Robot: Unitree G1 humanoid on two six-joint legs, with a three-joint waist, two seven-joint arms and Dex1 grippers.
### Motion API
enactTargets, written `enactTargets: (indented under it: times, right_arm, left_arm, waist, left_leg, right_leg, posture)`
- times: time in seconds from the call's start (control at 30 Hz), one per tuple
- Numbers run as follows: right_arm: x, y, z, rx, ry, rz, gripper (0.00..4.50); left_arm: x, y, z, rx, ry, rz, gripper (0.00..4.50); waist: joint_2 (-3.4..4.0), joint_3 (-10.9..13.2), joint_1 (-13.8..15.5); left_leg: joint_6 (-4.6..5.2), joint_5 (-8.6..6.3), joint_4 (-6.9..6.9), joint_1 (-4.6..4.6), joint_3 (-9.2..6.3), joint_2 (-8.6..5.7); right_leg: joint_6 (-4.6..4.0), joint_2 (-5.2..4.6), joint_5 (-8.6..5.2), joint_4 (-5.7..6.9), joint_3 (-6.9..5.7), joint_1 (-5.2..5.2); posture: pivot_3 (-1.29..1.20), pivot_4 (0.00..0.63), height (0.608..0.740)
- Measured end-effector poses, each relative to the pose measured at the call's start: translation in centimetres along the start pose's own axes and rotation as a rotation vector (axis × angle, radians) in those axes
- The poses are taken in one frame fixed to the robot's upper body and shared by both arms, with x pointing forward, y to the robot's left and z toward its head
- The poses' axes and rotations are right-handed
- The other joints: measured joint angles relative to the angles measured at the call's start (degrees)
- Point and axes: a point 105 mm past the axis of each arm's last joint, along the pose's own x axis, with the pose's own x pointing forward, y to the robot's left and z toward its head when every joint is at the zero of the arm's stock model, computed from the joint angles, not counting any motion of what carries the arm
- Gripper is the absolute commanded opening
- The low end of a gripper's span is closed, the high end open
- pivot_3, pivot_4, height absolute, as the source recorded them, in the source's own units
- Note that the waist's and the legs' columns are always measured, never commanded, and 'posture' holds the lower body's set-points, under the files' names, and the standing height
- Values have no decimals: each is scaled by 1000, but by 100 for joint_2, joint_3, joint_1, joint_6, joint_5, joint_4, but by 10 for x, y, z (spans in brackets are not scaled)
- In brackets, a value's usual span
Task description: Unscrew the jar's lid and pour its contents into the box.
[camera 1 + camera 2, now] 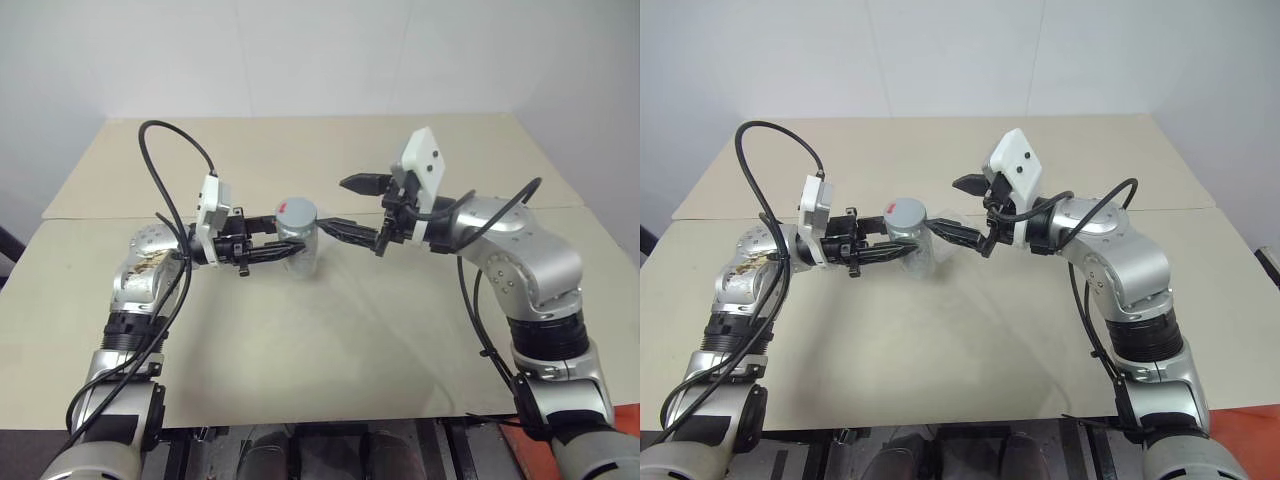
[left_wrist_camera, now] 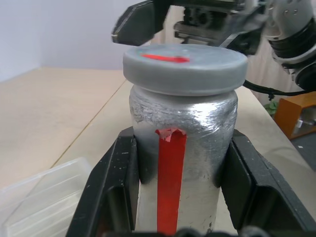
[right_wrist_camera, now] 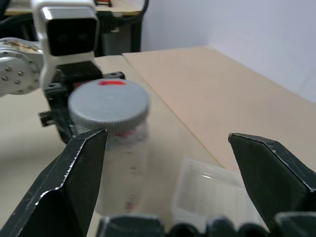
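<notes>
My left gripper (image 1: pixel 285 250) is shut on the jar (image 1: pixel 299 245), holding it upright above the table. The jar (image 2: pixel 182 148) is silvery with a red vertical stripe, and the black fingers (image 2: pixel 111 187) press on both its sides. The grey lid (image 1: pixel 297 211) with a red mark sits on top of the jar. My right gripper (image 1: pixel 352 206) stands open just to the right of the lid (image 3: pixel 108 103), level with it and apart from it, with nothing between its fingers (image 3: pixel 79 168). The clear box (image 3: pixel 217 192) lies on the table below, near the jar.
The beige table (image 1: pixel 330 340) is made of two boards with a seam (image 1: pixel 100 215) across the back. Black cables (image 1: pixel 165 180) loop off both arms. A white wall stands behind. An orange object (image 1: pixel 628 440) sits past the table's right front corner.
</notes>
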Motion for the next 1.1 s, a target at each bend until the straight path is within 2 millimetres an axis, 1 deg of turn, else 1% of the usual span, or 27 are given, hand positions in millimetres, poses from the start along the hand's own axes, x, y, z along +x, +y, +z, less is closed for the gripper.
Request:
enactTargets:
  times: [0.33,0.47,0.57,0.67,0.83,0.97,1.1]
  right_arm:
    - [-7,-1,-2,-5,11,-5,4484]
    - [-13,9,1,-10,-9,42,4484]
    - [-13,19,8,-23,-40,87,4484]
    - [-7,29,16,-17,-86,114,4484]
    - [10,33,20,-6,-97,107,4484]
    - [20,30,16,10,-76,81,4484]
    - [28,28,17,13,-73,68,4484]
  left_arm:
    - [1,-1,2,6,-8,-11,1924]
    - [1,-1,2,5,-7,-9,1924]
    - [1,-1,1,3,-5,-10,1924]
    - [2,-2,0,1,-7,-13,1924]
    - [3,-2,0,-2,-8,-16,1924]
    - [3,-2,-1,-4,-8,-16,1924]
    - [3,-2,-1,-4,-8,-16,1924]
  waist:
    - [0,0,7]
    - [0,0,10]
    - [0,0,6]
    - [0,0,-13]
    - [0,0,-6]
    - [0,0,6]
    - [0,0,0]
  left_leg:
    - [0,0,0,-1,-1,0]
    - [0,0,0,-1,-1,0]
    - [0,0,0,0,-1,0]
    - [0,0,0,3,1,1]
    - [0,0,0,2,0,0]
    - [0,0,1,1,-1,-1]
    - [0,0,0,2,0,-1]
  right_leg:
    - [0,0,0,0,0,0]
    - [0,0,0,-1,0,0]
    - [0,0,0,0,0,1]
    - [0,0,0,2,2,1]
    - [0,0,0,3,2,0]
    - [0,0,0,3,1,0]
    - [0,0,0,3,1,0]
  posture:
    - [0,150,740]
    - [0,150,740]
    - [0,150,740]
    - [0,150,740]
    - [0,150,740]
    - [0,150,740]
    - [0,150,740]
